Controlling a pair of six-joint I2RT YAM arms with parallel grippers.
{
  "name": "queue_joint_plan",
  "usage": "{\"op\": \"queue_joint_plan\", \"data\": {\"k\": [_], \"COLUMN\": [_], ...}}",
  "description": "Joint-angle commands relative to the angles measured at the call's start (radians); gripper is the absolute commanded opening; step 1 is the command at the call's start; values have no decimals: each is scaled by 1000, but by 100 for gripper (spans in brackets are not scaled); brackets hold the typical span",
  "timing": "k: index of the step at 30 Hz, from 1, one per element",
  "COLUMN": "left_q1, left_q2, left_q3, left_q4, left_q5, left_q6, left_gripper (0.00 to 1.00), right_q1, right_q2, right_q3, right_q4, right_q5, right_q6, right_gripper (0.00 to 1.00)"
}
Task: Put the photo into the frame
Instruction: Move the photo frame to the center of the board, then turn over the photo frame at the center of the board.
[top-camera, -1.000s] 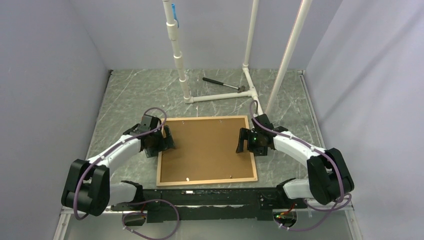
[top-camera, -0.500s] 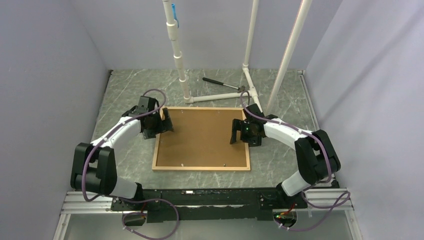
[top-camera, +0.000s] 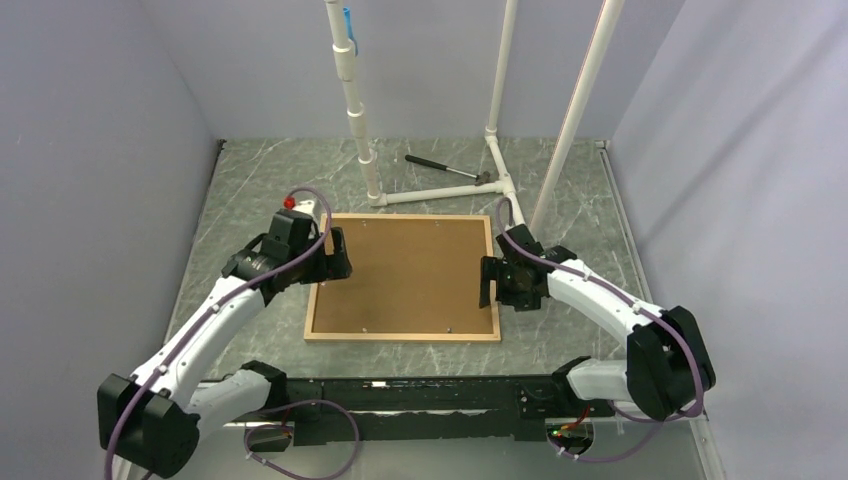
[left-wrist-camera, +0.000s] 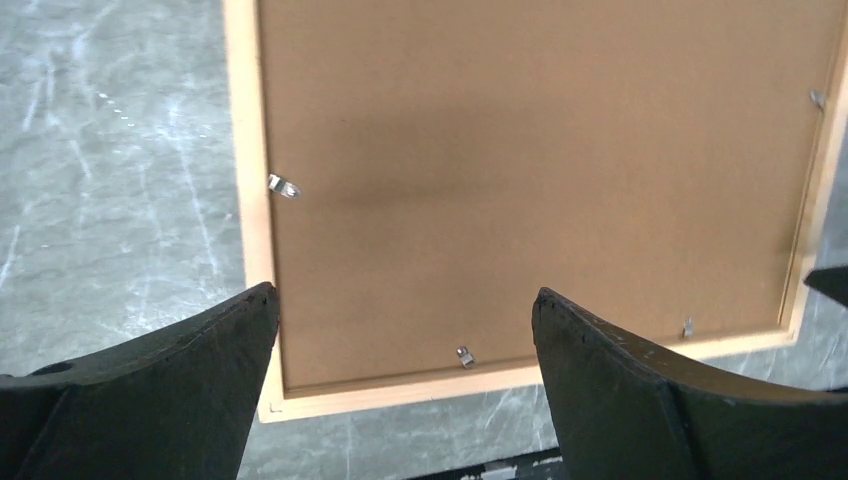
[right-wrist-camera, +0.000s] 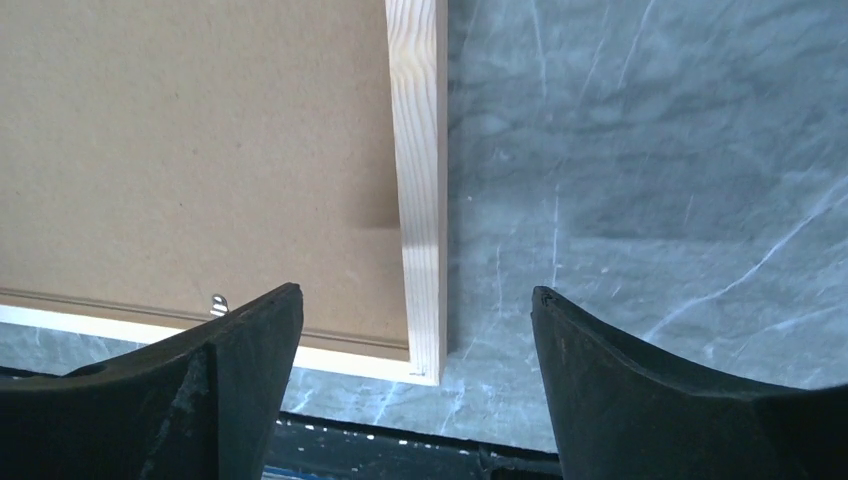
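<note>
The frame (top-camera: 400, 336) lies centre, a backing board (top-camera: 400, 275) in it. Left gripper (top-camera: 338, 256) at its left edge, right gripper (top-camera: 486, 282) at its right; perhaps 1 hammer (top-camera: 445, 168) above.

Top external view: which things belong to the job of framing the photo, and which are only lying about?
For the job: frame, backing board lying inside it. The photo is not visible.
Lying about: hammer, white pipe stand.
</note>
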Motion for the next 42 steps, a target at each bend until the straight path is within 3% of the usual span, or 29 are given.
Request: {"op": "queue_joint_plan", "data": {"k": [1,15,17,20,27,42], "left_q1": [-108,-469,-511,-569,-700,-1068], "left_q2": [-67,-51,-43,-22,61,354], "left_q3": [-15,30,43,57,103,248], "left_q4": [-14,50,67,83,101,33], "left_q5": [-28,-145,-159,-182,-273,-633], "left_q6": [52,123,140,167,211,375], "left_gripper": [99,99,99,99,100,95], "right_q1": [36,57,58,58,59,30], "right_q2": [-7,63,74,74,37,-52], "right_q3": [-13,-110,-115,-108,-29,231], "right_q4": [-73,26,36,39,-21,-281], "right_q5": [25,-65,-81,-103,-145,-226], "right_q6": [42,63,57,46,22,-44], "right_gripper": [82,45,31,0,0,0]}}
